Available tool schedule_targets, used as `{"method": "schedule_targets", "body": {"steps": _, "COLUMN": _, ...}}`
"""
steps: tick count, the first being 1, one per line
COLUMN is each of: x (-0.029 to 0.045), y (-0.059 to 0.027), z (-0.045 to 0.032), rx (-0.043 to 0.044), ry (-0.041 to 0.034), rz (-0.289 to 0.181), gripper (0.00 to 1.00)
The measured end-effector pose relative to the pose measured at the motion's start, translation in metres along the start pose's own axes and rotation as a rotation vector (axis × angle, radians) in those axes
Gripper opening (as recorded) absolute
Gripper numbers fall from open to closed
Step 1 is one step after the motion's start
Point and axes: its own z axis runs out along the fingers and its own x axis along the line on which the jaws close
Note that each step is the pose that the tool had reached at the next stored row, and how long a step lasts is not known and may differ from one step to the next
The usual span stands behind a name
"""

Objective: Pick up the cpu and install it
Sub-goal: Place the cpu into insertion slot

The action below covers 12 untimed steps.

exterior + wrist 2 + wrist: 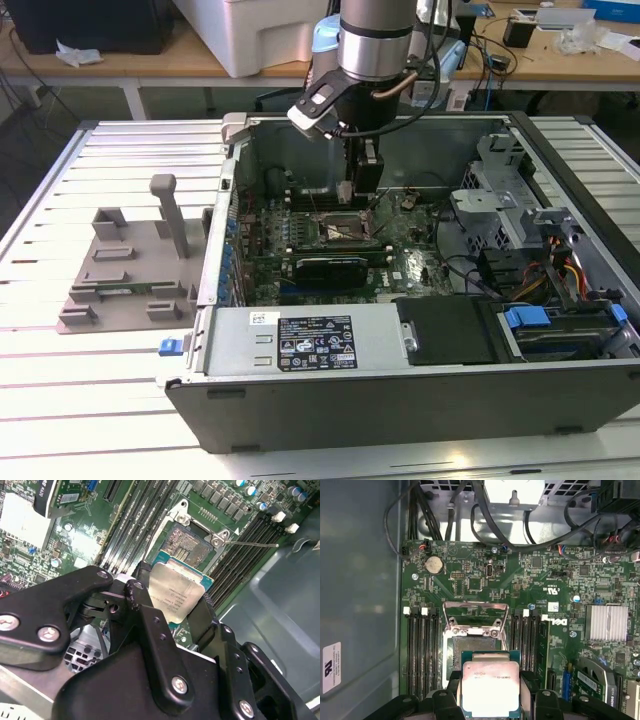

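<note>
The cpu (177, 592) is a flat square chip with a silvery lid and a thin green edge. My gripper (172, 601) is shut on it, one black finger (141, 600) on each of two opposite edges. In the first wrist view the cpu (491, 687) hangs just short of the open socket (470, 647), whose metal frame (475, 612) is flipped up. In the exterior view the gripper (352, 197) hangs inside the open computer case, a little above the socket (345, 230) on the green motherboard (405, 265).
A black expansion card (322, 268) lies just in front of the socket. Memory slots (422, 645) flank it on both sides, and the thin socket lever (250, 544) sticks out sideways. A grey plastic fixture tray (125, 265) sits outside the case at the exterior view's left.
</note>
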Motion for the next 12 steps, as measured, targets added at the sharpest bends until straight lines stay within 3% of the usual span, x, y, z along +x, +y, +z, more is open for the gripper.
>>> {"method": "schedule_targets", "body": {"steps": 6, "x": 0.0019, "y": -0.0043, "z": 0.0062, "rx": -0.0001, "ry": 0.0002, "rz": 0.0, "gripper": 0.54}}
{"method": "schedule_targets", "body": {"steps": 12, "x": 0.0025, "y": -0.0045, "z": 0.021, "rx": -0.0001, "ry": 0.0002, "rz": -0.001, "gripper": 0.54}}
